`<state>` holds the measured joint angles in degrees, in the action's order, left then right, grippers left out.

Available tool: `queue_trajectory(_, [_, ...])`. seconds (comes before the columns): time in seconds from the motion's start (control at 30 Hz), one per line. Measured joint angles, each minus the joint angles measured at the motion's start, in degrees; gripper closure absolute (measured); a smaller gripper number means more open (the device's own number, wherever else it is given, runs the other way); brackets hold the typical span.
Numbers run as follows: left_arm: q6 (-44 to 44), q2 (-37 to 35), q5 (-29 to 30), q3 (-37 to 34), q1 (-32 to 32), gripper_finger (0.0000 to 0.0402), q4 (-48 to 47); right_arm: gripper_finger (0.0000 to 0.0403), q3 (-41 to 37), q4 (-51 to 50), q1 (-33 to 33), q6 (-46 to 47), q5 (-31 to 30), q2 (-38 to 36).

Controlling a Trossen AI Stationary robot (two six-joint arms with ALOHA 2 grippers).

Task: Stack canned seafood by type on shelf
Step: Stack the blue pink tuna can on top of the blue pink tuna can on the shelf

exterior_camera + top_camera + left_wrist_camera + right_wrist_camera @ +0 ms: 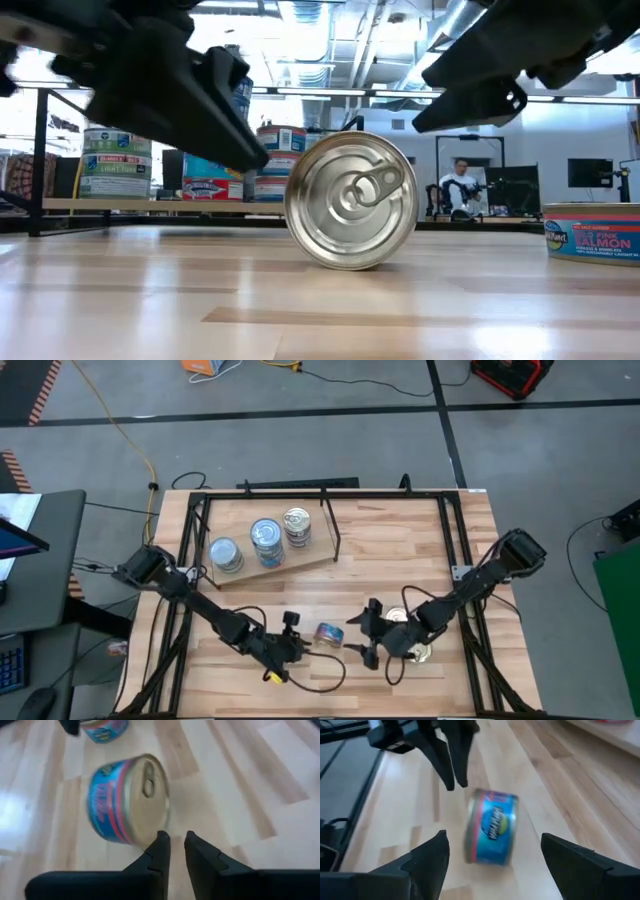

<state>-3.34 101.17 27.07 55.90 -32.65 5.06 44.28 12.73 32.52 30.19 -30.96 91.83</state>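
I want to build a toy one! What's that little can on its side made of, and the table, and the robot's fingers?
The can looks like shiny silver metal: its lid gleams and has a pull ring. Its blue band seems to be a printed label, paper or plastic, hard to tell. The table looks like pale wooden strips with visible grain. The right gripper has matte black fingers, probably plastic.

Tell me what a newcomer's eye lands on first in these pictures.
A blue tin standing on its edge at the front of the table, its silver pull-tab lid filling the low view. The two arms flank it: the left pincer nearly shut beside it, the right pincer spread wide toward it, neither holding it. Behind, stacked tins sit on the plywood shelf.
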Motion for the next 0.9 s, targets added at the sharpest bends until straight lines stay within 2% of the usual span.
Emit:
queue_trajectory(0.13, [-3.53, 0.25, 0.15, 0.0, -1.66, 0.0322, -0.26, 0.0063, 1.41, 0.16, 1.08, -0.46, -2.55, 1.46])
queue_trajectory(0.27, [-7.49, 1.83, 0.24, 0.0, -2.6, 0.0275, 0.15, 0.0063, 4.37, -0.51, 0.78, -0.37, -5.47, 4.9])
queue_trajectory(0.47, [-9.48, 4.08, 1.31, 0.0, -2.94, 0.0218, 0.36, 0.0063, 9.87, -4.74, -0.51, -0.56, -5.6, 9.9])
queue_trajectory(0.9, [-9.93, 3.86, 1.7, 0.07, -2.9, 0.0212, -1.33, 0.0068, 11.29, -6.66, -2.68, 1.13, -3.78, 10.67])
